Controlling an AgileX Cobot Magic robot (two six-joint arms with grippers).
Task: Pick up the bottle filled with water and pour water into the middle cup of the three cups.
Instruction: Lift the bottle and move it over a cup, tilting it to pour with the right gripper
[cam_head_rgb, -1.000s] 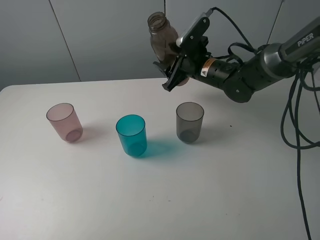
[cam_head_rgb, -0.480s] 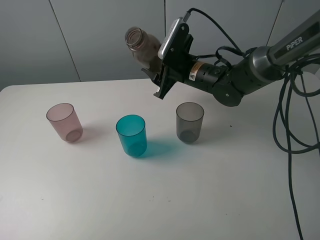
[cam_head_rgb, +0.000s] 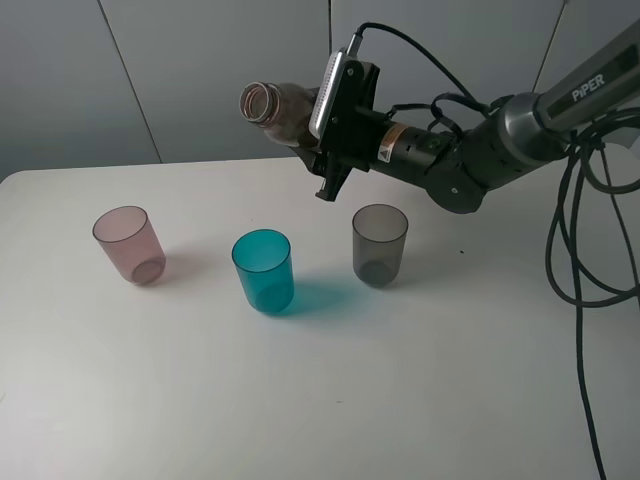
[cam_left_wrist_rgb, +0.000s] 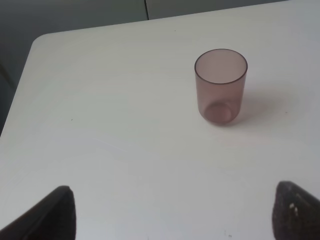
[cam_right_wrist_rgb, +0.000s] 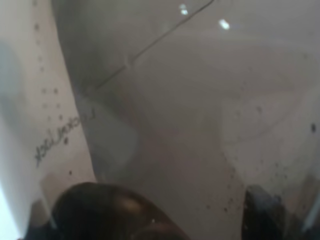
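My right gripper (cam_head_rgb: 318, 128) is shut on the smoky-brown bottle (cam_head_rgb: 283, 106), held high above the table and tipped far over, its open neck (cam_head_rgb: 257, 103) pointing left. The bottle's wall (cam_right_wrist_rgb: 165, 100) fills the right wrist view. The teal-blue middle cup (cam_head_rgb: 264, 270) stands upright below and slightly left of the neck. The pale pink cup (cam_head_rgb: 129, 244) stands to its left and also shows in the left wrist view (cam_left_wrist_rgb: 220, 86). The smoky-grey cup (cam_head_rgb: 379, 244) stands to its right. My left gripper (cam_left_wrist_rgb: 172, 212) is open, its fingertips (cam_left_wrist_rgb: 55, 212) low over bare table.
The white table (cam_head_rgb: 320, 400) has a rounded far-left corner (cam_left_wrist_rgb: 42, 42). A grey panelled wall stands behind it. Black cables (cam_head_rgb: 580, 250) hang at the right side.
My right gripper has carried the bottle left and tipped it further over, from nearly upright to almost horizontal, neck pointing left. The cups have not moved.
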